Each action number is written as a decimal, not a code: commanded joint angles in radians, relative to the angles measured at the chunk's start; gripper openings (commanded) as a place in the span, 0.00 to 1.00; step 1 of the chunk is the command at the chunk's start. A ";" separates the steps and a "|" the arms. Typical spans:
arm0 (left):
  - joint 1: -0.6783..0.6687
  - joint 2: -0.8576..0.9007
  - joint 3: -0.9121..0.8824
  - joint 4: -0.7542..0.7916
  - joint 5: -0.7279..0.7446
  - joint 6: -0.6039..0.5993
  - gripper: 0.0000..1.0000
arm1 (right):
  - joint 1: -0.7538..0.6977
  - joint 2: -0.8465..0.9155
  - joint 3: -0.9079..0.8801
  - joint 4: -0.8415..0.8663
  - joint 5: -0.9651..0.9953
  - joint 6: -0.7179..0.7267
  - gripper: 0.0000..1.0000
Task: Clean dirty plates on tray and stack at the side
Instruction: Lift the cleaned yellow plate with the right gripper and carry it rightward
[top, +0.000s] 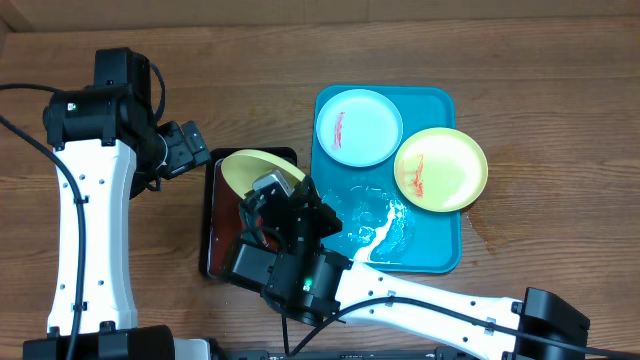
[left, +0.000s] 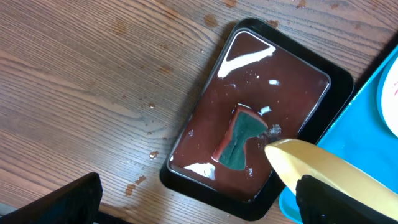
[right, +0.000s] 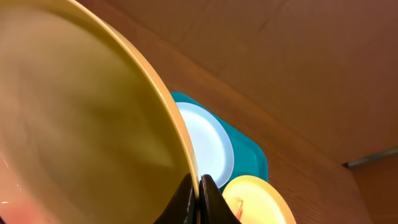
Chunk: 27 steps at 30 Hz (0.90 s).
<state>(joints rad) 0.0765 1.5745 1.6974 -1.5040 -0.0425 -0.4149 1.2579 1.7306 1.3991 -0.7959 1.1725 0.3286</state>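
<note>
Brown wood-grain tabletop (top: 530, 60), two arms working over it.

Right gripper (right: 199, 198): fingers pressed together on the rim of one yellow-green plate (top: 252, 166), pinching it edge-on. The plate is tilted steeply over the 12 o'clock end of the black tray (left: 283, 87). The tray holds dark red-brown liquid. A green sponge (left: 239, 138) lies in it, at 9 o'clock of the plate's low edge in the left wrist view.

Left gripper (top: 188, 150): fingers spread wide, holding nothing, hovering off the black tray's 10 o'clock corner.

Further out, just beside the black tray at its 3 o'clock, is the turquoise tray (top: 440, 255).
- White plate (top: 358, 126) sits in its 11 o'clock corner, red streak on it.
- Second yellow-green plate (top: 442, 168) sits at 2 o'clock, red-streaked, overhanging the tray's 3 o'clock rim.
- Wet foamy patch (top: 380, 228) covers the 6 o'clock half.

Progress, my read: early.
- One of three plates is off the turquoise tray and at the wash tray. I can't tell whether its face is clean; the reddish tint low in the right wrist view may only be a reflection.
- The other two look unwashed.
- Nothing is stacked on the tabletop yet.
- Left to do: finish this plate, set it at the side, then wash and stack the other two.
</note>
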 joint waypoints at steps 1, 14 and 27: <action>0.003 -0.009 0.022 0.000 -0.013 0.010 1.00 | 0.012 -0.023 0.023 0.006 0.063 0.015 0.04; 0.003 -0.008 0.022 0.000 -0.013 0.010 1.00 | 0.012 -0.024 0.023 0.006 0.084 0.012 0.04; 0.003 -0.009 0.022 0.000 -0.013 0.010 1.00 | 0.012 -0.024 0.023 0.006 0.084 0.012 0.04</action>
<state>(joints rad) 0.0765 1.5745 1.6970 -1.5040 -0.0425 -0.4149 1.2640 1.7306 1.3991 -0.7959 1.2209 0.3290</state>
